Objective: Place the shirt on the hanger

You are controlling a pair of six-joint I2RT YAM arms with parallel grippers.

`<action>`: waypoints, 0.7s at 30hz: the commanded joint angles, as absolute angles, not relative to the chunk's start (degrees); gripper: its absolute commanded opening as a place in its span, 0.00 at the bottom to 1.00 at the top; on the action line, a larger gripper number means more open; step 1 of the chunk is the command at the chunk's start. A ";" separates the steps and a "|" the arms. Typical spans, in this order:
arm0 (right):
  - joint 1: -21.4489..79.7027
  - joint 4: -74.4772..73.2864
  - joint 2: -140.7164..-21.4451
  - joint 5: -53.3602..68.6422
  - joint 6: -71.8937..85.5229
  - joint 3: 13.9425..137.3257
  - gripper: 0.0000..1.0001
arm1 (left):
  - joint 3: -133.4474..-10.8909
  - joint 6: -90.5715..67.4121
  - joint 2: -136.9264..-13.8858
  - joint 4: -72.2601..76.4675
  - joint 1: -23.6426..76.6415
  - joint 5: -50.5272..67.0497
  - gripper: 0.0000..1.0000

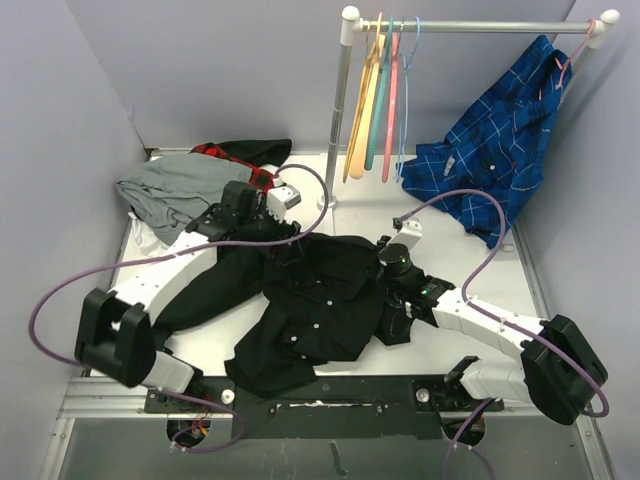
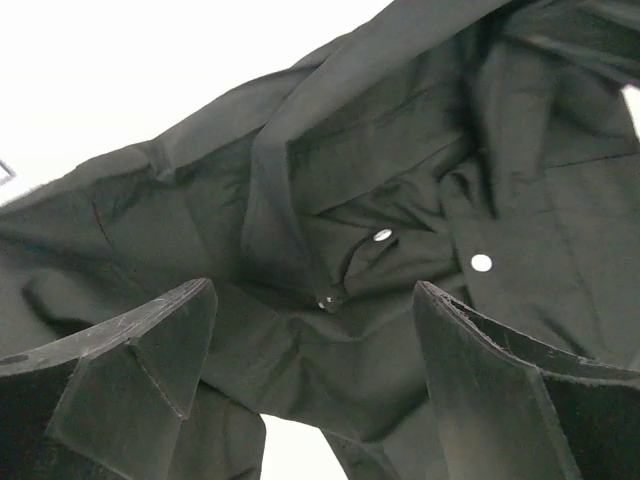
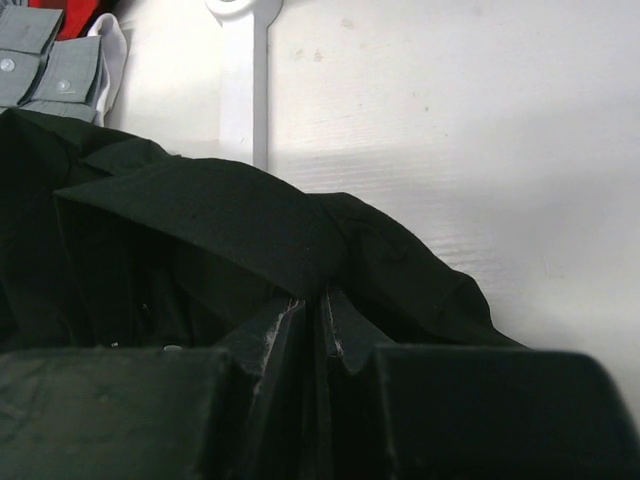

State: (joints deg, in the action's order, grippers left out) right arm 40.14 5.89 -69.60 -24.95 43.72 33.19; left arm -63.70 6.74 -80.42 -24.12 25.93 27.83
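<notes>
Looking down on a large plain black long-sleeved button-up shirt (image 1: 320, 305), crumpled across the middle of the white counter (image 1: 350, 212), one sleeve trailing toward the near left. Finding the left gripper (image 2: 312, 300) over the far left part of that shirt, fingers (image 2: 150, 350) spread wide apart, gripping nothing, framing a creased placket fold with small pale buttons (image 2: 481, 262) in the left wrist view. Cannot tell whether the tips touch the cloth.

Finding the right gripper (image 3: 322, 305) at the right side of the shirt, fingers pressed together and pinching a raised fold of black cloth, tented up over the tips. Seeing bare counter just to the right of that fold, and the foot of a white rack post (image 3: 240, 60) farther off.

Noting the thin light-blue wire hanger (image 1: 404, 110) well apart from the shirt, hooked on the white rail (image 1: 470, 27) at the far side, rightmost in a bunch beside a pink hanger (image 1: 390, 100), a teal hanger (image 1: 378, 100) and a cream hanger (image 1: 360, 120). Noting a blue plaid shirt (image 1: 490, 160) draped from the right end of the same rail, hem hanging down toward the far right of the counter. Noting a grey shirt (image 1: 165, 195) heaped at the far left, a red-and-black checked garment (image 1: 235, 152) just behind, touching it.
</notes>
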 commanded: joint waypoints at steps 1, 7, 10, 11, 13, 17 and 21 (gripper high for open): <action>39.83 9.63 -68.49 -25.16 43.90 35.93 0.00 | -62.91 4.58 -86.88 -14.16 26.23 25.54 0.77; 39.75 8.00 -66.12 -26.09 43.81 35.96 0.00 | -63.27 4.61 -93.73 -9.29 26.45 25.86 0.72; 39.72 6.96 -65.34 -26.60 43.88 35.95 0.00 | -64.14 3.76 -95.98 -8.53 26.97 27.10 0.63; 39.65 6.87 -65.27 -26.75 43.98 35.83 0.00 | -64.38 3.92 -96.66 -8.53 27.31 26.95 0.61; 39.58 6.87 -65.13 -26.72 44.07 35.62 0.00 | -64.42 4.12 -97.82 -8.17 27.75 27.00 0.59; 39.49 7.46 -65.17 -25.58 43.05 35.50 0.06 | -64.38 3.14 -99.74 -7.99 27.72 27.89 0.15; 39.48 1.25 -61.52 -26.90 39.44 39.50 1.00 | -63.92 1.94 -99.34 -8.22 27.72 28.47 0.00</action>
State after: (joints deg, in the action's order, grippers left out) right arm 39.77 4.86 -66.28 -24.53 42.63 33.69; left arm -62.15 3.36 -99.53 -11.53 27.77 26.52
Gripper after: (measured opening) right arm 0.715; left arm 0.018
